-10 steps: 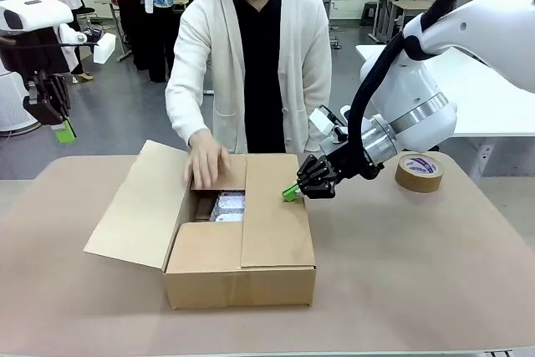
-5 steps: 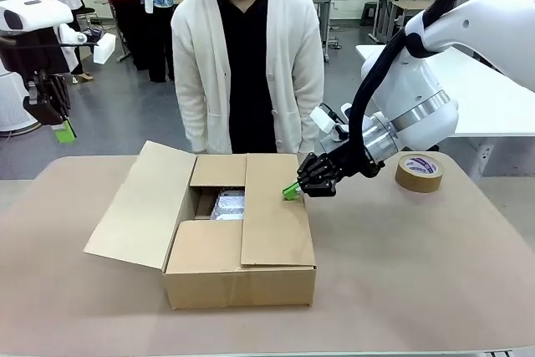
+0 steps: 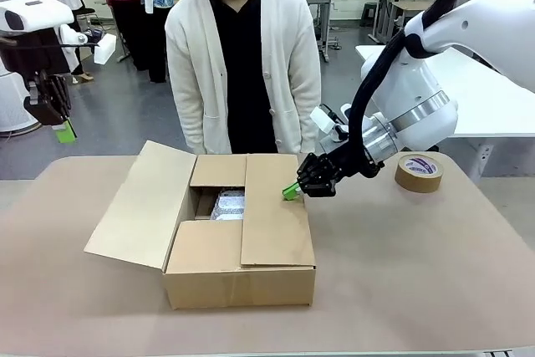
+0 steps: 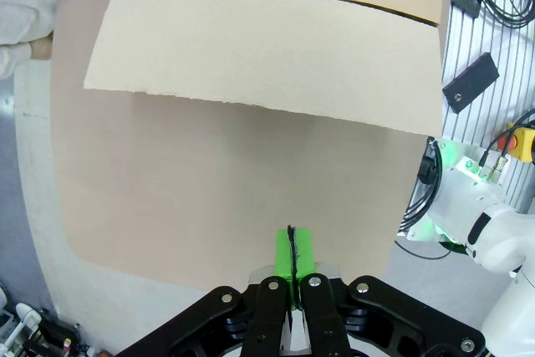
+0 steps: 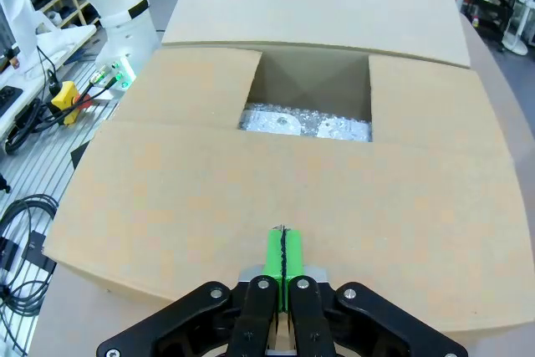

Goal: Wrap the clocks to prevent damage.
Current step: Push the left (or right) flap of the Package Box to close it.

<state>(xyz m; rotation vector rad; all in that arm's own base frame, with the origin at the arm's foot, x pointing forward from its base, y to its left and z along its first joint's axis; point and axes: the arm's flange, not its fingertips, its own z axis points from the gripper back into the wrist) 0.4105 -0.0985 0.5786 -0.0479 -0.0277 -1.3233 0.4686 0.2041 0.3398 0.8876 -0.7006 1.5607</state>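
Right gripper (image 3: 290,191), pads pressed together on nothing, sits at the right flap of the brown cardboard box (image 3: 242,286); the bubble-wrapped grey-white clocks (image 3: 227,205) lie inside. Pressing hard could buckle that flap onto them. Left gripper (image 3: 63,131), likewise closed empty, hangs well apart.

A robotics lab — grey floor (image 3: 125,114), work tables (image 3: 501,110), loose cables (image 5: 21,206), an emergency-stop button (image 5: 63,94).

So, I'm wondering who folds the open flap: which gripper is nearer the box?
Right. The right gripper is shut, just over the right flap of the box. The left gripper hangs shut and raised at the far left, well clear of it.
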